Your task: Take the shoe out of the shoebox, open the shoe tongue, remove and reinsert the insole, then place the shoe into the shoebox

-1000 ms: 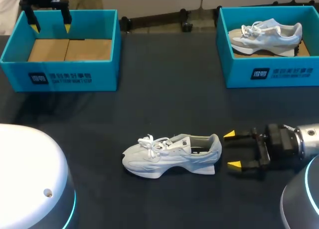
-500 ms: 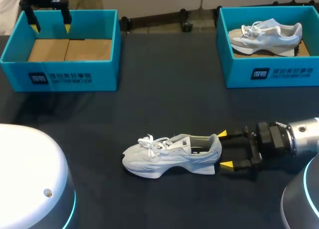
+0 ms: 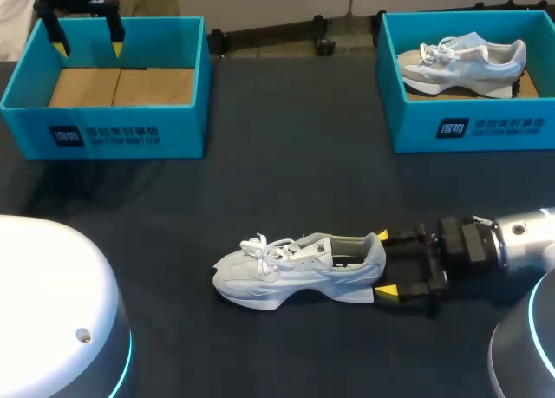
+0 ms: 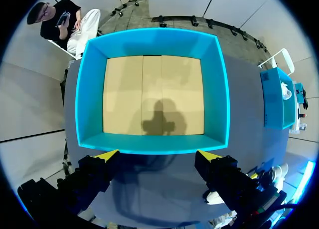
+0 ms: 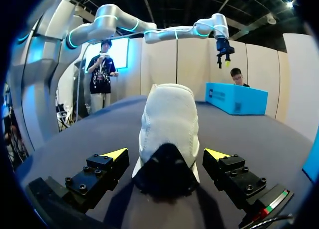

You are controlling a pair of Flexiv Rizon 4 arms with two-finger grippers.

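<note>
A pale grey-white shoe (image 3: 299,268) lies on its sole on the dark table, toe to the left and heel to the right. My right gripper (image 3: 383,264) is at the heel, open, with one yellow-tipped finger on each side of it. In the right wrist view the heel (image 5: 167,124) sits between the fingers of the right gripper (image 5: 167,154), with a gap on both sides. My left gripper (image 3: 88,47) hangs open above the back of the empty blue shoebox (image 3: 104,125). In the left wrist view the left gripper (image 4: 158,155) looks down into that shoebox (image 4: 154,39), which shows only its cardboard floor.
A second blue box (image 3: 468,125) at the back right holds another grey-white shoe (image 3: 464,61). Bare dark table lies between the two boxes and around the shoe. White rounded arm bases fill the lower left (image 3: 52,311) and lower right corners.
My right gripper has slid left toward the shoe, and its open fingers now flank the heel. The left arm, the shoe and both boxes have stayed put.
</note>
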